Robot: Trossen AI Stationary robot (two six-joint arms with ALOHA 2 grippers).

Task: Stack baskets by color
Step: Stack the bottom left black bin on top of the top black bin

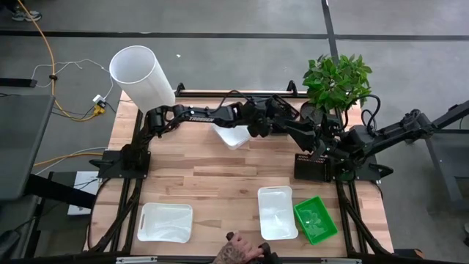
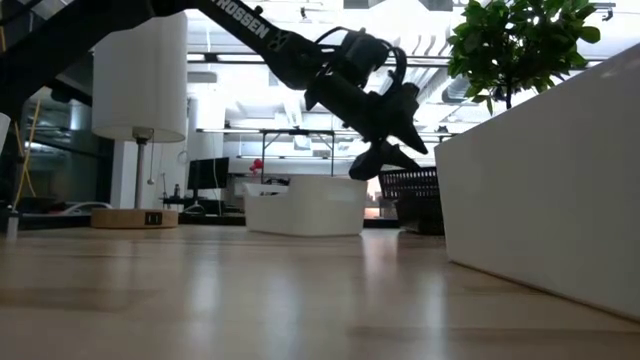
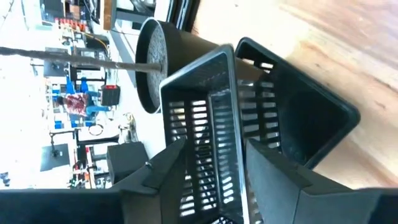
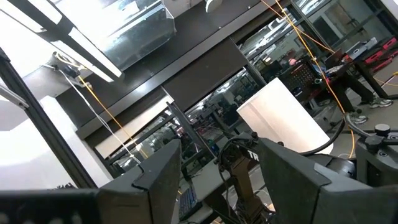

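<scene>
Two black mesh baskets [image 3: 292, 118], one on the table and the other raised, are at the right, by the plant pot. My left gripper [image 3: 211, 152] reaches across from the left and is open, one finger on either side of the raised basket's mesh wall [image 3: 208, 106]. White baskets lie at the far middle [image 1: 233, 136], near left [image 1: 165, 221] and near right [image 1: 277, 213]. A green basket [image 1: 316, 220] lies beside the near-right one. My right gripper [image 4: 217, 168] is raised at the right, open and empty.
A potted plant [image 1: 335, 79] stands behind the black baskets and a tall white cylinder [image 1: 141, 73] at the far left corner. A person's hand [image 1: 242, 253] rests at the table's near edge. Bare wood lies in the table's middle [image 1: 220, 180].
</scene>
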